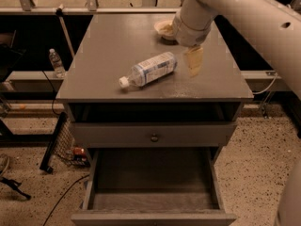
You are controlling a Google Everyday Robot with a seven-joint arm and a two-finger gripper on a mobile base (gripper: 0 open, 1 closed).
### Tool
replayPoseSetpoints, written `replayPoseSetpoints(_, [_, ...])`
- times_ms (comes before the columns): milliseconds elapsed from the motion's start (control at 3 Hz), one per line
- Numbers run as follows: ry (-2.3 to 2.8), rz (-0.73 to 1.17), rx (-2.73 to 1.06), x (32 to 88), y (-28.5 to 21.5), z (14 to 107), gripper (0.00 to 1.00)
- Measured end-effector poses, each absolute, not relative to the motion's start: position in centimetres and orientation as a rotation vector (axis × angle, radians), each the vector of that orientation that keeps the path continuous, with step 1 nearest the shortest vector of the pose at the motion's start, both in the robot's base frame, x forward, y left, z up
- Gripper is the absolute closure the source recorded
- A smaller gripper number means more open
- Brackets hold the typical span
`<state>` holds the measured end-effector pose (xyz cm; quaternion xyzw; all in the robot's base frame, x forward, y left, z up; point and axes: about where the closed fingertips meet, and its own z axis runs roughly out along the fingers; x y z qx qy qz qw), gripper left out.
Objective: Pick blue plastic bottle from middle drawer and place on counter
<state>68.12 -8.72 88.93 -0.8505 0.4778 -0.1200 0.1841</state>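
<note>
The blue plastic bottle [151,69] lies on its side on the counter [103,46], white cap pointing to the front left. My gripper [179,47] is open and empty, just behind and to the right of the bottle's base. One pale finger [194,61] hangs beside the base and the other [165,29] is farther back. Neither touches the bottle. The middle drawer [150,178] is pulled out below the counter and its floor is bare.
A shallower drawer front with a round metal knob [154,137] sits shut above the open drawer. A clear upright water bottle [57,63] stands on a low shelf at the left. A black wire rack [59,142] and cables lie on the floor at the left.
</note>
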Motion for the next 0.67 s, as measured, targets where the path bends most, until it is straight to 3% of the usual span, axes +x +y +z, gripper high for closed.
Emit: replayPoseSetpoints(667, [1.546,-0.238,-2.197,69.3,-17.9,89.1,0.00])
